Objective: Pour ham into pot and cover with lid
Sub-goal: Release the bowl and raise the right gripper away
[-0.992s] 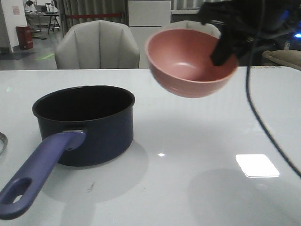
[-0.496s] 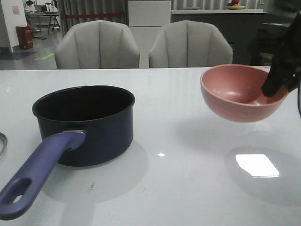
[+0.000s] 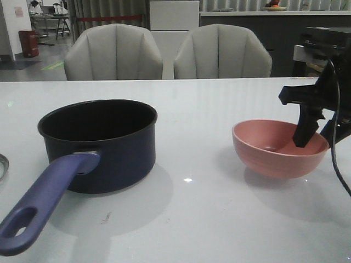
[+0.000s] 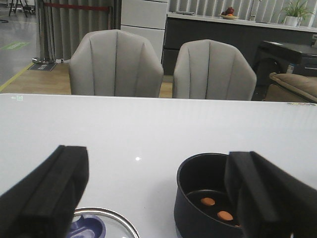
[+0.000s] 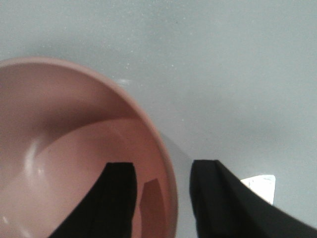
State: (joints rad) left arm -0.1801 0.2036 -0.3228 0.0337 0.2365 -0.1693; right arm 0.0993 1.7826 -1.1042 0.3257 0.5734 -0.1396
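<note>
My right pincer (image 3: pixel 313 137) straddles the far-right rim of the pink bowl (image 3: pixel 277 149), 1 finger inside and 1 outside. In the right wrist view a sliver of gap shows between each finger and the rim, so I judge the fingers are parted and no longer pinching it. The bowl sits on the desk (image 3: pixel 219 219) at the right, and what shows of its inside is bare.

The ham (image 4: pixel 208 202) is in the pot (image 3: pixel 101 143): my left wrist view shows 2 orange bits on the black floor. The pot stands left of centre, its long purple handle (image 3: pixel 46 200) running toward the near-left corner.

So the pour looks done and the cover is what remains. The lid (image 4: pixel 99 228) lies on the desk at the far left, just beside the pot; the front view catches only a slice of its steel rim at the left border. My left pincer (image 4: pixel 153 198) hangs above it, fingers wide apart and holding nothing. The lid is almost under that pincer's left finger, with the pot under the right finger. That arm is plainly the nearer one, so the lid is its job: down onto the knob, then a short carry rightward over the pot's mouth.
</note>
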